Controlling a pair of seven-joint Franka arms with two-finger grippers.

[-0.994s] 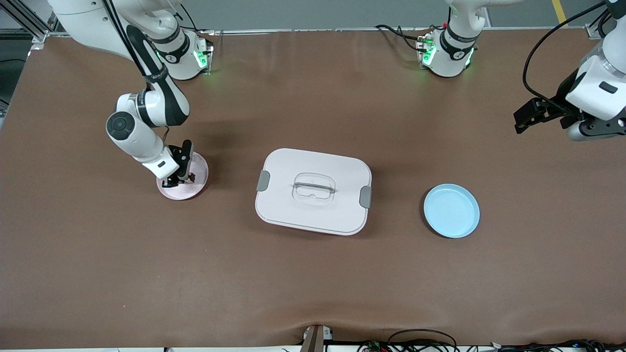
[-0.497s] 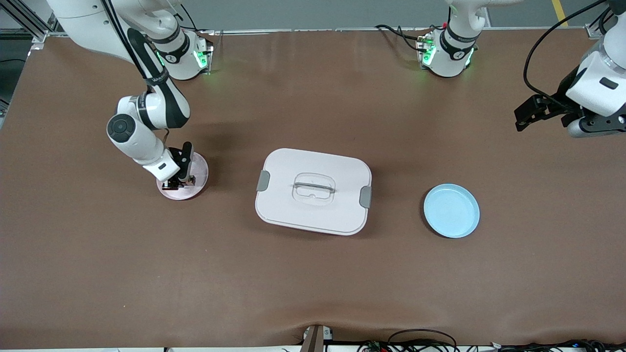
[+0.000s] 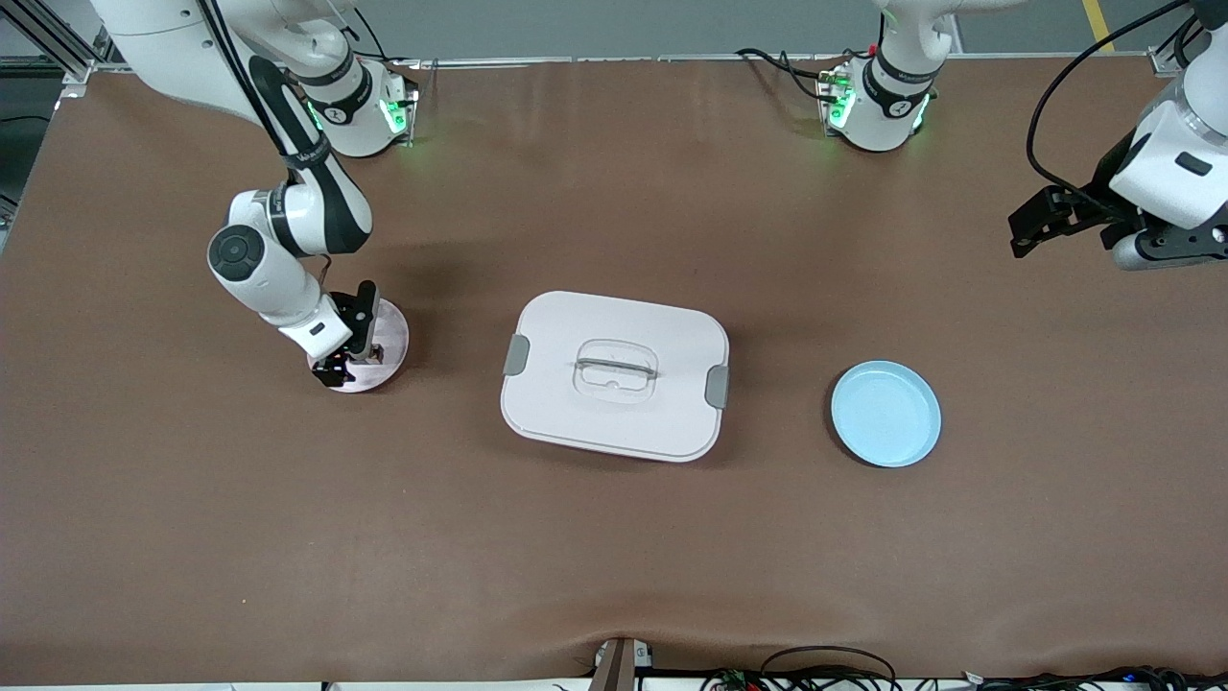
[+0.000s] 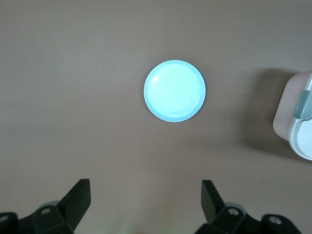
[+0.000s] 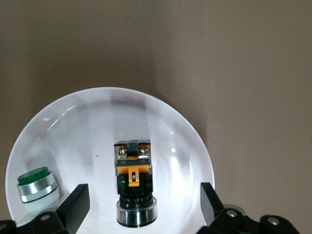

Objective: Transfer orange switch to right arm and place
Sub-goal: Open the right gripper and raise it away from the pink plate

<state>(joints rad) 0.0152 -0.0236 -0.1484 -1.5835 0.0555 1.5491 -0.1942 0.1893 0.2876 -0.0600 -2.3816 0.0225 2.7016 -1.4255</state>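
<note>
The orange switch, a stubby black part with an orange clip and a silver ring, lies on its side on the pale pink plate. My right gripper hangs just over it, open, one finger on either side and neither touching it. From the front, this gripper is low over the same plate at the right arm's end of the table. My left gripper waits, open and holding nothing, in the air at the left arm's end; its wrist view shows bare table between its fingers.
A small part with a green cap sits near the pink plate's rim. A white lidded box with grey clips stands mid-table. A light blue plate lies between it and the left arm's end, also seen below my left gripper.
My right gripper has gone from shut to open over the pink plate, and the orange switch now lies free between its fingers. The left arm has barely shifted.
</note>
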